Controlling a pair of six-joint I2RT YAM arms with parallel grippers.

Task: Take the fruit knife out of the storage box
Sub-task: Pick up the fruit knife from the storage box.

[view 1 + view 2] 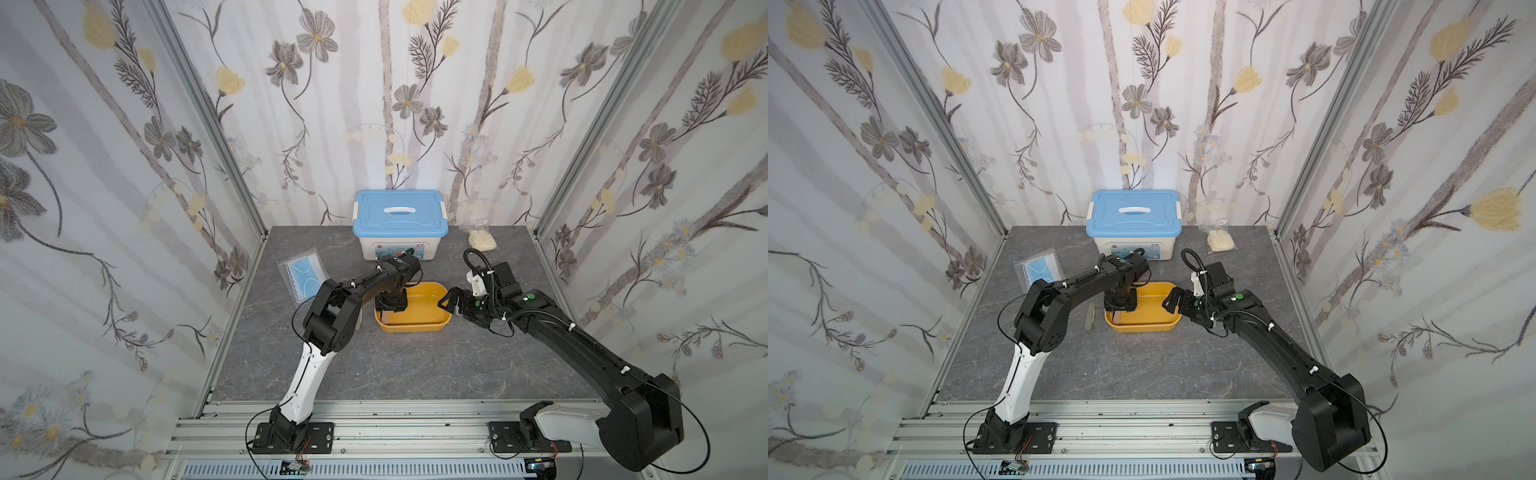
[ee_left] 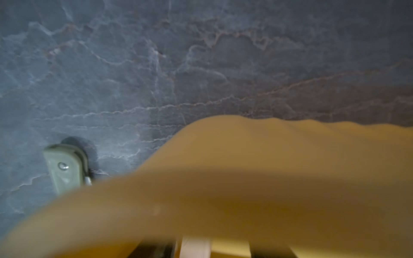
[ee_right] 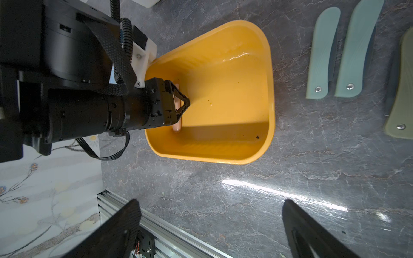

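The storage box [image 1: 419, 328] [image 1: 1150, 326] is a shallow yellow-orange tub in the middle of the table. A pale pink folded fruit knife [image 3: 177, 127] lies inside it along its left end wall. My left gripper [image 3: 188, 103] [image 1: 390, 309] reaches straight down into that end. In the left wrist view the knife [image 2: 194, 248] rests against one finger, with a gap to the other finger, so my left gripper [image 2: 212, 250] stands partly open astride it. My right gripper [image 3: 211, 207] [image 1: 451, 305] hovers open at the tub's right end, holding nothing.
Two pale teal folded knives [image 3: 324, 53] and an olive one [image 3: 402, 89] lie on the table beyond the tub's right end. Another olive knife [image 1: 1091, 316] [image 2: 64, 167] lies left of the tub. Behind stand a blue-lidded white box [image 1: 401, 220], a mask bag [image 1: 303, 274] and a glove bag [image 1: 482, 241].
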